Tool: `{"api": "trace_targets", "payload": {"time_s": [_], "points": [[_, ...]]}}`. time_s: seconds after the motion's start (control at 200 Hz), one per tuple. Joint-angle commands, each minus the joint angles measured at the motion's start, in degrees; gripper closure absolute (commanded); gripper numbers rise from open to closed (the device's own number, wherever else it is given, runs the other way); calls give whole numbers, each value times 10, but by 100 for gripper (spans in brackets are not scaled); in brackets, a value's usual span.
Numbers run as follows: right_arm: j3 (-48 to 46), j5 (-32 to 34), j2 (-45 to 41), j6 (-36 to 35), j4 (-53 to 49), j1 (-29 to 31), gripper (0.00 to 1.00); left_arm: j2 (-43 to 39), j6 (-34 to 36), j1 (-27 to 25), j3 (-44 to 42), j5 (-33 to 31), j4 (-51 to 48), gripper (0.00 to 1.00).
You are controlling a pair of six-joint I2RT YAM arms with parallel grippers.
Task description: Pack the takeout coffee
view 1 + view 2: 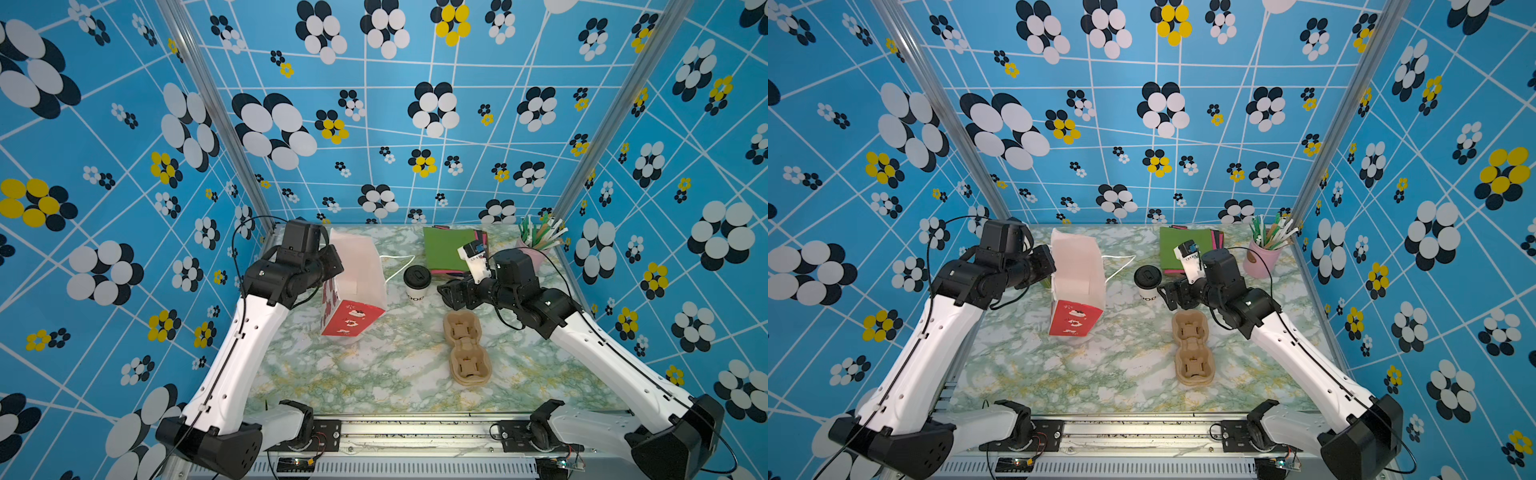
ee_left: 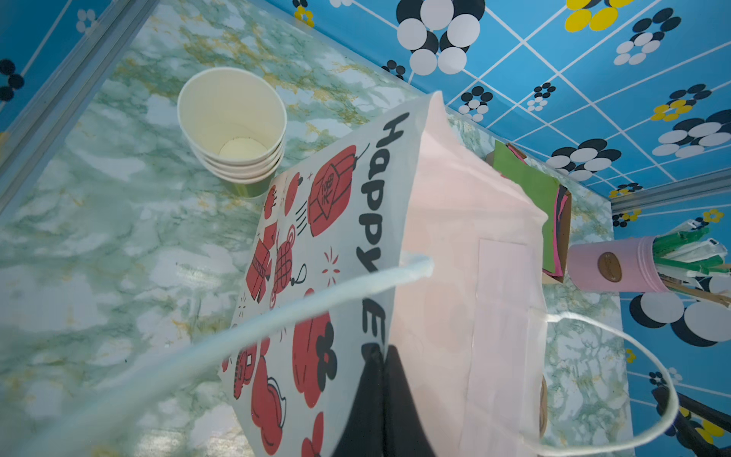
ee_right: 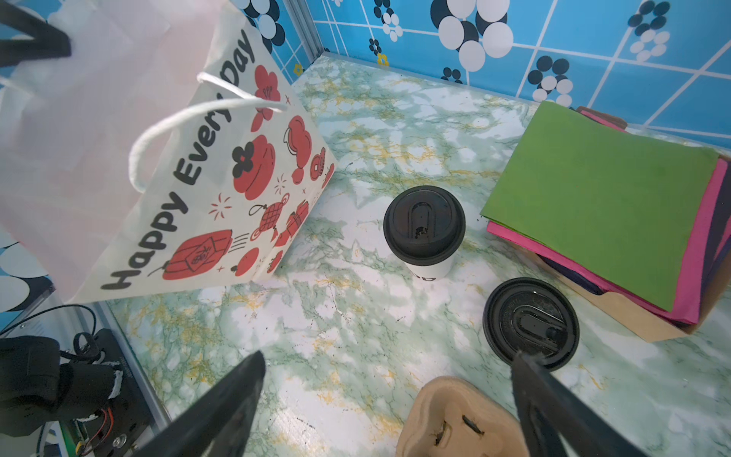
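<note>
Black-lidded and white, the cup stands upright on the marbled worktop, a little toward 12 o'clock from its centre, with dark lettering on its side. Nothing touches it.

At the cup's 9 o'clock a paper bag is held tilted with its mouth open. It has a pale pink inside, red prints and "Happy Every Day" on its faces, and white cord handles. The left jaws are closed on the bag's rim; the left wrist view shows them pinching the paper edge. Beyond the bag in that view is a nest of lidless cups.

At the cup's 3 o'clock the right jaws are spread wide, well above the worktop and apart from the cup, with nothing between them. In the right wrist view a spare lid lies flat near the cup, partly hidden behind one finger.

A brown pulp carrier lies at the cup's 5 o'clock, both wells empty. Green and pink napkins are stacked at 1 o'clock. A pink pot of straws stands in the 2 o'clock corner.
</note>
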Motion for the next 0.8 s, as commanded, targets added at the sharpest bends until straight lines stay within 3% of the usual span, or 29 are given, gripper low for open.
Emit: {"api": "trace_targets", "payload": {"time_s": [0.0, 0.315, 0.59, 0.795], "points": [[-7, -18, -12, 12, 20, -1, 1, -61, -138, -21, -78, -27, 60, 100], [-25, -19, -39, 7, 16, -1, 1, -142, -295, -119, -160, -98, 75, 100], [-30, -19, -41, 0, 12, -1, 1, -184, -368, -146, -229, -114, 116, 100], [-28, -21, -36, -2, 6, -2, 1, -206, -375, -150, -233, -124, 108, 64]]}}
